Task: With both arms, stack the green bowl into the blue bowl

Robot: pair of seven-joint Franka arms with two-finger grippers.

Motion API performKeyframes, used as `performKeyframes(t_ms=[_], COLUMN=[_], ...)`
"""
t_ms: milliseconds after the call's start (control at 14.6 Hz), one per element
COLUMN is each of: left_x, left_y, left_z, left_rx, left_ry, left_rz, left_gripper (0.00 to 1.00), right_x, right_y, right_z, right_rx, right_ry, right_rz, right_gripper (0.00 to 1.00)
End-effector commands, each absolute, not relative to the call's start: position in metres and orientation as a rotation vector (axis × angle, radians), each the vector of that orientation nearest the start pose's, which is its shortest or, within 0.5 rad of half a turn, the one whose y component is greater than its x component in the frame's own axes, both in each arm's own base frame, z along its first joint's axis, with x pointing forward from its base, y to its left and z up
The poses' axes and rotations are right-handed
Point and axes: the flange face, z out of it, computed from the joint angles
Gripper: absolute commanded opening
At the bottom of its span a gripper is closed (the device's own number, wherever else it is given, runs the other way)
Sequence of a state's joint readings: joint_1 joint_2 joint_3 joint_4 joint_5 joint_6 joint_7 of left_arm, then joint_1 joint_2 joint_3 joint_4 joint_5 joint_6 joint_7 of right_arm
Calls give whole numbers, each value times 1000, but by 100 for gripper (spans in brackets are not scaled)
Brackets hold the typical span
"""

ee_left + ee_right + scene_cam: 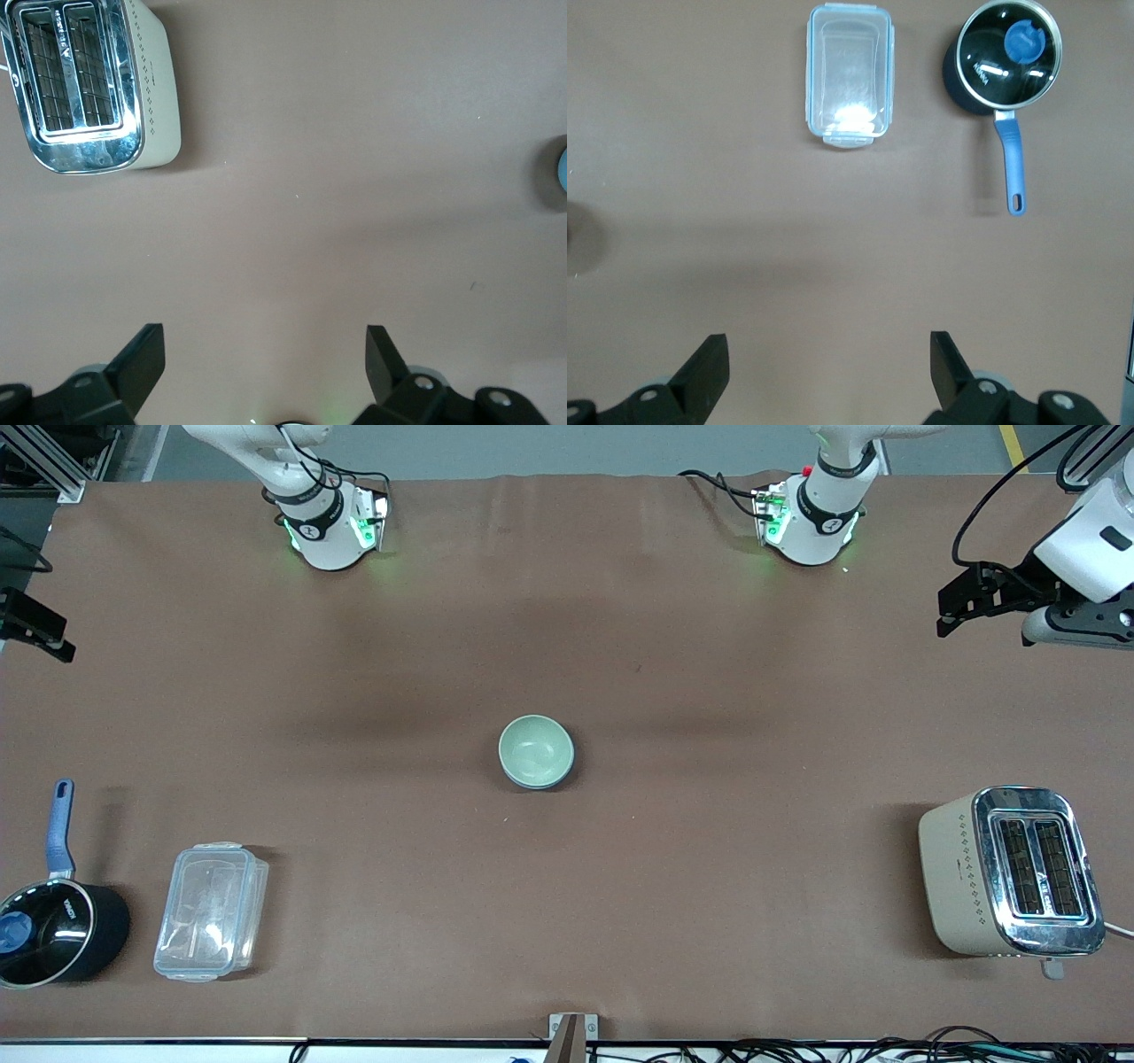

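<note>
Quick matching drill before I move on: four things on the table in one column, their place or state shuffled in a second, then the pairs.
Things:
1. green bowl
2. toaster
3. black saucepan
4. left gripper

Place or state:
A. at the right arm's end, beside the clear container
B. open, above bare table
C. nested in the blue bowl, mid-table
D. at the left arm's end, slots up

Pairs: 1-C, 2-D, 3-A, 4-B
</note>
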State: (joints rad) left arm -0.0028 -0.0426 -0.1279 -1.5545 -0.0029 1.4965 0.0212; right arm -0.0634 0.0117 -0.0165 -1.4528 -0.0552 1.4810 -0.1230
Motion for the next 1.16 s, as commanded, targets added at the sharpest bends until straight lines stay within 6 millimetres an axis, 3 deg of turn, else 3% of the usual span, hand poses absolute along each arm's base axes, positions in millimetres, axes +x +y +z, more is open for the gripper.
performKeyframes(t_ms=[0, 274, 479, 1094], left_x=[526, 527, 526, 527], left_y=[-72, -70, -68, -72], left_z=[651, 652, 671, 665], left_rx=[-3094, -3075, -3072, -3089], left_ry=[243, 247, 239, 258], left_rz=[28, 24, -38, -1], left_gripper=[100, 100, 100, 100], right_x=[550, 549, 550, 550], right_y=[-36, -42, -42, -44], right_z=[662, 661, 662, 662], right_rx=[-3187, -3121, -3121, -3122], right_ry=[-90, -63, -61, -53], right_rz=[-3, -1, -18, -17], right_gripper=[100, 100, 100, 100])
